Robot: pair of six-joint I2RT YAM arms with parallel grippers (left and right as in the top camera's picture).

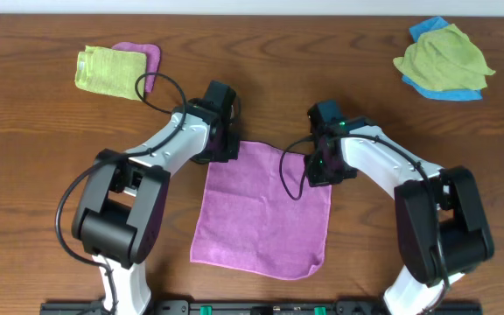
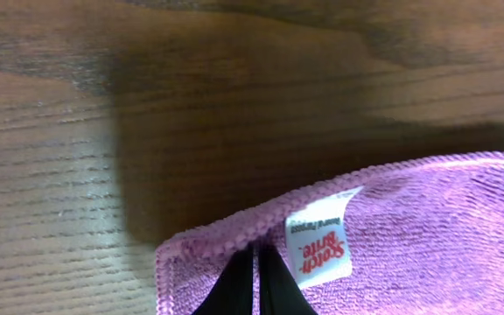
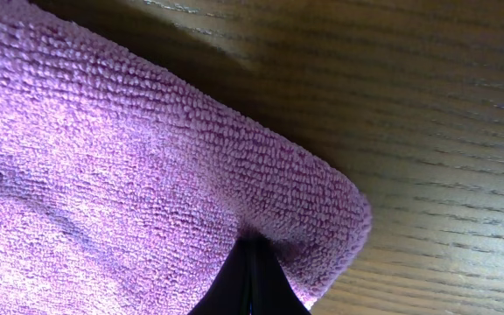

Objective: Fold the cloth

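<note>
The lilac cloth [image 1: 265,206] lies flat at the table's [image 1: 42,157] centre, reaching toward 6 o'clock. The left gripper [image 2: 256,249] has its jaws pinched nearly together on the hem at the 11 o'clock corner, just beside the white label [image 2: 319,236]. The right gripper [image 3: 252,245] is clamped on the 1 o'clock corner, and the pile bulges over its tips.

To fold well, I judge both corners should rise together at equal height and travel straight toward 6 o'clock, so hem meets hem. The near edge sits slightly skewed, so aim for its corners. The lime-green cloth [image 1: 110,70] at 10 o'clock and the green-and-blue heap [image 1: 443,57] at 2 o'clock lie well apart, leaving bare wood on both sides.
</note>
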